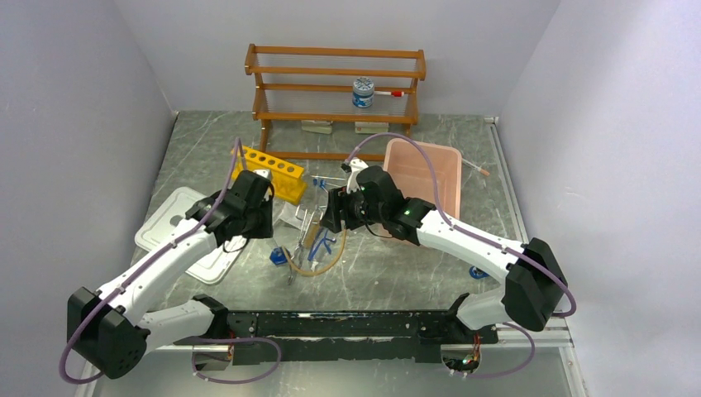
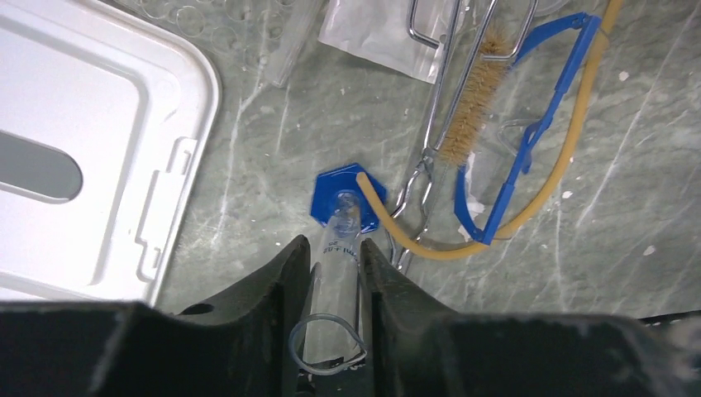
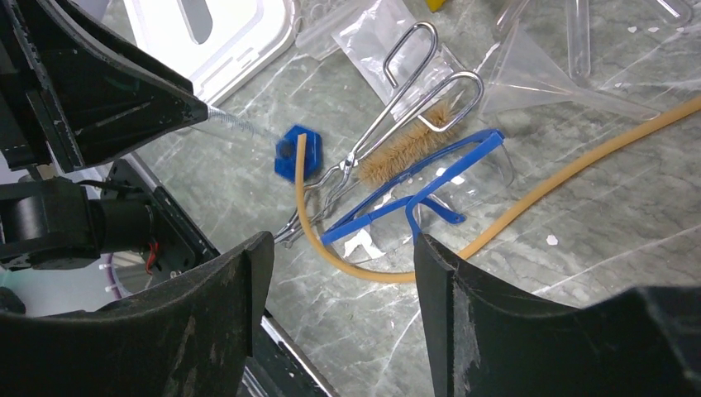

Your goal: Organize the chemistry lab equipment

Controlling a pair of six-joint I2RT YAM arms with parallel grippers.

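My left tool (image 2: 335,248) grips the tube (image 2: 334,289) on the table (image 2: 273,141), presumably for the rack (image 1: 277,171); my right tool (image 3: 340,244) hangs open above the hose (image 3: 300,178).

Wooden shelf (image 1: 331,74) at the far edge, a jar (image 1: 363,93) on it. Pink tub (image 1: 430,178) right of center. White lid (image 1: 178,217) at left.

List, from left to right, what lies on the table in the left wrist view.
white lid → blue-based cylinder → metal tongs → blue safety glasses. Left out: the tan hose and the brush, which lie among the tongs and glasses.
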